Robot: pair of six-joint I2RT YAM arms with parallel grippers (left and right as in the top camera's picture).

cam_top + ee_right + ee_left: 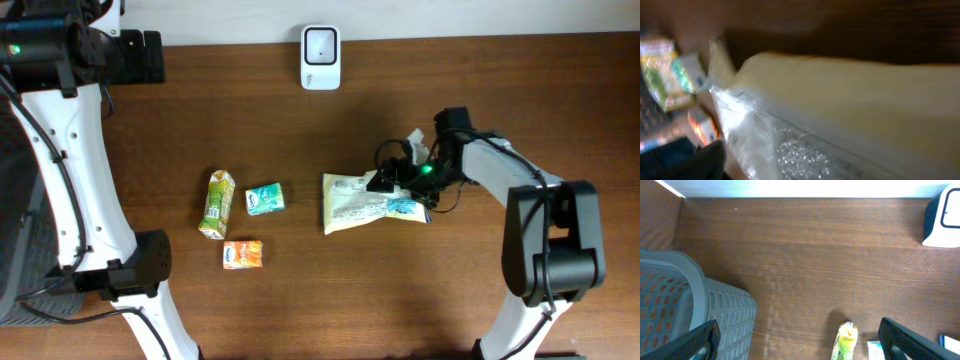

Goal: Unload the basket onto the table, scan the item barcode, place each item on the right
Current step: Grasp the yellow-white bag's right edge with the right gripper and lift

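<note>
At mid-table lies a crinkled cream-and-clear pouch (pixel 350 205); left jaws gape, right jaws' state (blurred) unclear.

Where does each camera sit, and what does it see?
Overhead: above the table, looking down; both arms show, right pincer at the pouch.
Left wrist: on the left arm, looking along the table past a basket; the open left pincer shows.
Right wrist: close over the pouch, blurry; one dark finger shows.
Shared: all three see the green carton.
</note>
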